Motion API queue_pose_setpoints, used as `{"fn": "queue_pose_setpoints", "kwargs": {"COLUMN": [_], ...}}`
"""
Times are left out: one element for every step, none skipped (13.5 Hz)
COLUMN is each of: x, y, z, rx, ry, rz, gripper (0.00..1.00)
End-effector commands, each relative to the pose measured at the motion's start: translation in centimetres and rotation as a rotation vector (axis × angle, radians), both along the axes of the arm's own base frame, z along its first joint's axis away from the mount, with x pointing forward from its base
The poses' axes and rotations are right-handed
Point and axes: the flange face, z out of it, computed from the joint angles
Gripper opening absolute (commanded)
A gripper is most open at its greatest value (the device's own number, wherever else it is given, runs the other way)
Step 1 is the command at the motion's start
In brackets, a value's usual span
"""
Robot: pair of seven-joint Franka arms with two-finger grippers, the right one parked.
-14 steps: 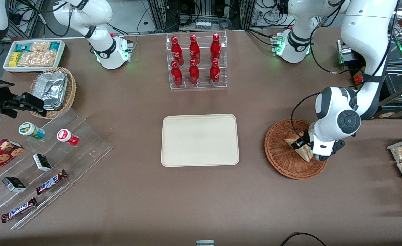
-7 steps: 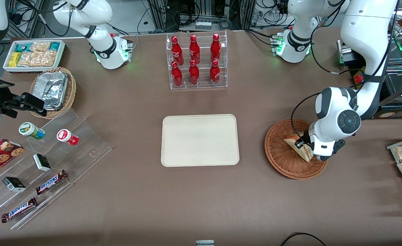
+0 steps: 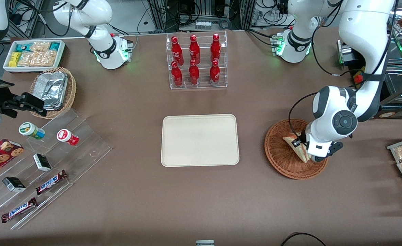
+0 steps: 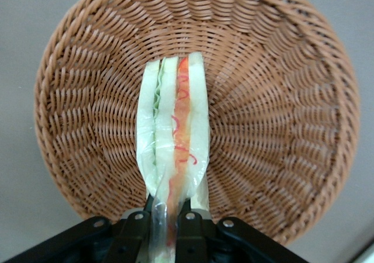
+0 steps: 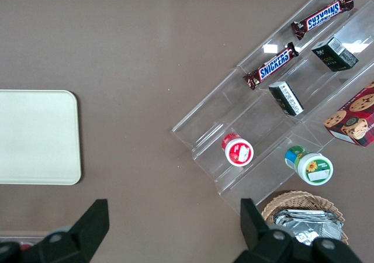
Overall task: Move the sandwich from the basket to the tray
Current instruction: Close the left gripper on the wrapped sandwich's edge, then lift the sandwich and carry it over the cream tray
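- We see the gripper (image 4: 166,219) clamped narrowly on one end of the sandwich (image 4: 173,134).
- We find the sandwich over the basket (image 3: 281,160), apart from the tray (image 3: 199,140).

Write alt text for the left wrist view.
The gripper is shut on the sandwich, its black jaws pinching one end of the wedge, whose white bread, green and red-orange layers face the camera. The sandwich is over the round reddish-brown wicker basket, which stands on a grey-brown table.
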Motion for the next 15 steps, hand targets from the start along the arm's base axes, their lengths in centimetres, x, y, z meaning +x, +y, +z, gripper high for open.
{"fn": "queue_pose_setpoints", "kwargs": {"x": [0.4,0.1,0.0,0.1,0.1,0.0,0.2,0.1,-0.2,-0.4,-0.9,-1.3,-1.6,-1.8,-1.9], "y": [-1.1,-1.7,-2.0,-2.4,-3.4,-4.3,-4.7,-6.1,-8.2,-9.8,-12.0,-13.9,-15.1,-16.1,-17.4], "z": [2.7,3.8,5.0,6.3,7.4,8.4,9.6,10.6,11.7,12.2,12.8,13.4,13.5,12.8,12.3], "rx": [0.015,0.018,0.023,0.028,0.041,0.05,0.043,0.03,0.017,0.005,-0.014,-0.03,-0.043,-0.073,-0.1], "ry": [0.004,0.01,0.018,0.03,0.037,0.056,0.065,0.06,0.046,0.037,0.024,0.012,0.005,0.017,0.006], "rz": [-0.054,-0.07,-0.078,-0.098,-0.142,-0.209,-0.263,-0.305,-0.34,-0.365,-0.399,-0.426,-0.443,-0.453,-0.467], "gripper": [0.0,0.0,0.0,0.0,0.0,0.0,0.0,0.0,0.0,0.0,0.0,0.0,0.0,0.0,0.0]}}
